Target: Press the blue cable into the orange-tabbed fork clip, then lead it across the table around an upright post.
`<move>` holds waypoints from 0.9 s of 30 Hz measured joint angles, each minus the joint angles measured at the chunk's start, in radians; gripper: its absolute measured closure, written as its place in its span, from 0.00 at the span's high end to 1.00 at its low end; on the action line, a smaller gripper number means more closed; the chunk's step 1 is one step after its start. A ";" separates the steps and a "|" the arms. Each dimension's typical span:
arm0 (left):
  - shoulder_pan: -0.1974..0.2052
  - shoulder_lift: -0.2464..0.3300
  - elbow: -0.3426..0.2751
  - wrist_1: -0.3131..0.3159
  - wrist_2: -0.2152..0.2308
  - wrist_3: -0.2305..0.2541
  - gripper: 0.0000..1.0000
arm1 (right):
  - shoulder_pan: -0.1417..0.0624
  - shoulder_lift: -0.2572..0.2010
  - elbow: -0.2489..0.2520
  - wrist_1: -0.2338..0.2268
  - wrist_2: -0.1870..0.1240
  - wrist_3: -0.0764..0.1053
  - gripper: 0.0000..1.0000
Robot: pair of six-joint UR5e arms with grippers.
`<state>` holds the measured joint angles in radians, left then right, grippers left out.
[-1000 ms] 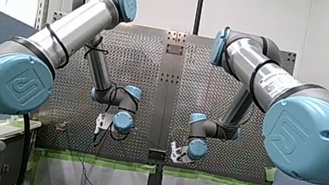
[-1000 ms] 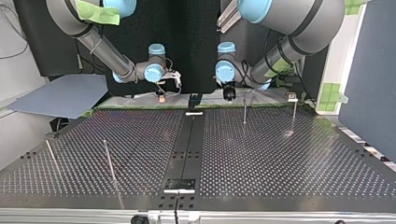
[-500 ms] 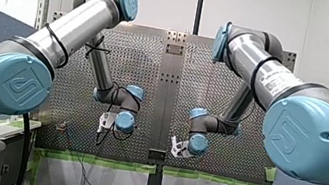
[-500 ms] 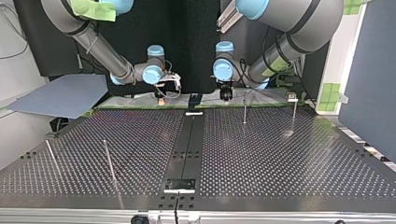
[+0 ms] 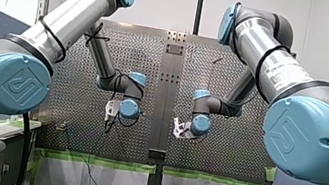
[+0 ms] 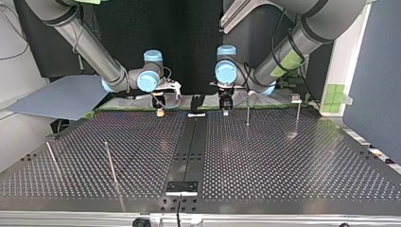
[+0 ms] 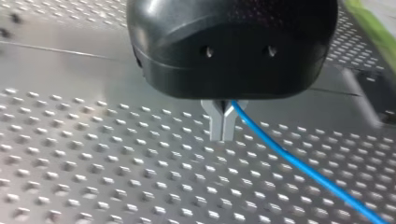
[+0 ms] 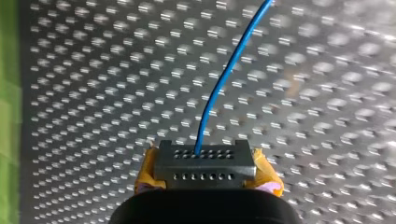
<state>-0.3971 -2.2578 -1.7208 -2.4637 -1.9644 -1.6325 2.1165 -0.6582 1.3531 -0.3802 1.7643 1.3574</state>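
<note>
Left gripper [image 7: 223, 135]: metal fingers pinched tight on the blue cable [image 7: 289, 156], which exits betw. them and trails off low over the perforated table [image 7: 93, 154]. Right gripper [image 8: 204, 163], yellow pads showing, is clamped on a dark, holed block at the same cable; the line arcs away ahead of it, above the holes. Top view: both tools point tips-down near the table's far edge, one either side of the centre strip [image 6: 189, 151]. An upright post [image 6: 248, 111] stands just beside the left tool. Can't tell if the tips touch the table.
</note>
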 joint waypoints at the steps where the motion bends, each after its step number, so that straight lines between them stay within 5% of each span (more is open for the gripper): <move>1: 0.000 0.009 0.000 0.000 0.005 -0.007 0.02 | 0.000 -0.010 0.001 0.007 -0.001 0.000 0.00; 16: -0.002 0.073 0.000 0.001 0.029 -0.053 0.02 | 0.006 -0.144 -0.007 0.082 -0.014 -0.003 0.00; 27: -0.002 0.129 0.000 -0.001 0.055 -0.086 0.02 | 0.005 -0.243 -0.005 0.086 -0.029 -0.005 0.00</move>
<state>-0.3991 -2.1288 -1.7208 -2.4651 -1.9098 -1.7184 2.1214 -0.9016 1.3479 -0.2939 1.7352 1.3528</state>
